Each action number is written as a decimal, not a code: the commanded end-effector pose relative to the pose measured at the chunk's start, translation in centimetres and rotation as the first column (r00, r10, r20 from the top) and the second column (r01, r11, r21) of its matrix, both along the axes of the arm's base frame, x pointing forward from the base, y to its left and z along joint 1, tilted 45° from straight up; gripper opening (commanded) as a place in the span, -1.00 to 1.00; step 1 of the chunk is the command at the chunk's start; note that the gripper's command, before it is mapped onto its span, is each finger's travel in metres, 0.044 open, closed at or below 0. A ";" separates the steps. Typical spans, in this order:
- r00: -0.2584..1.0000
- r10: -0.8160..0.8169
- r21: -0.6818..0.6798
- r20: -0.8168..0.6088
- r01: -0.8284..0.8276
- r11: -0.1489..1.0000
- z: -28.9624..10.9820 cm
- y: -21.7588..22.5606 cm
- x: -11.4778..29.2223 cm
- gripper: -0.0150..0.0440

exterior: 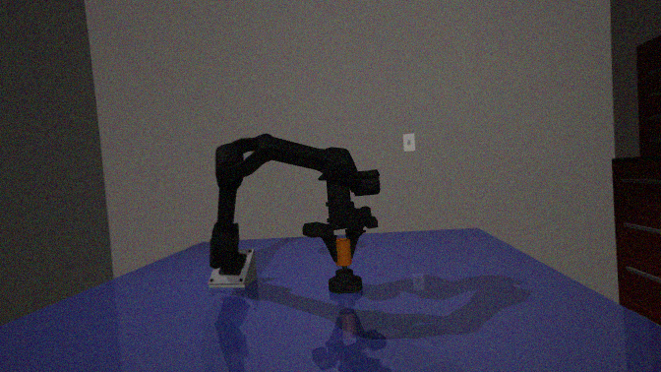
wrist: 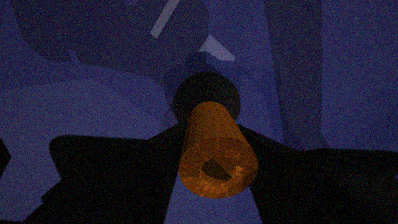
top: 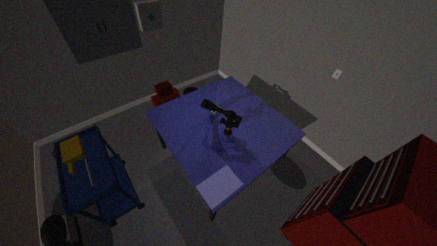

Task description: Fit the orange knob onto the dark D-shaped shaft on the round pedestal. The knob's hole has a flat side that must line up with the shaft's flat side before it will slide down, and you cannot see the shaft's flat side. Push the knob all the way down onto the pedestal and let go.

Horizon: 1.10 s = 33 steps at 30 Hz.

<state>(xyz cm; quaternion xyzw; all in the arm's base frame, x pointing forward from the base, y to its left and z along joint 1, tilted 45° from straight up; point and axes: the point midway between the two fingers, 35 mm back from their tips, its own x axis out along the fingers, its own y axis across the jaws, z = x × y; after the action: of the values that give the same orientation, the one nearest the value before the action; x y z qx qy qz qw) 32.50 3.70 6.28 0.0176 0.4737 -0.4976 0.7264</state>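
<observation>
My gripper is shut on the orange knob and holds it upright. The knob's lower end sits just above the dark round pedestal on the blue table. A small gap shows between the knob and the pedestal in the exterior view. The shaft is hidden by the knob. In the wrist view the knob's upper end shows a dark hole with a flat side.
The arm's base stands on the table left of the pedestal. A pale rectangle marks the table's near corner. A blue cart, red tool chests and a red box stand on the floor around the table.
</observation>
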 end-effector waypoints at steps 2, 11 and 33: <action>1.000 -0.004 0.002 0.008 0.004 1.000 0.3 0.0 0.0 -0.49; 1.000 -0.004 0.002 0.008 0.004 1.000 0.3 0.2 0.1 -0.49; 1.000 -0.004 0.002 0.008 0.004 1.000 0.0 -0.1 0.0 -0.49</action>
<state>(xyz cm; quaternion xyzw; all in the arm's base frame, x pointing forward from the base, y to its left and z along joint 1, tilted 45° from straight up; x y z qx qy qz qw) 32.50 3.66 6.26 0.0213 0.4715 -0.4983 0.7273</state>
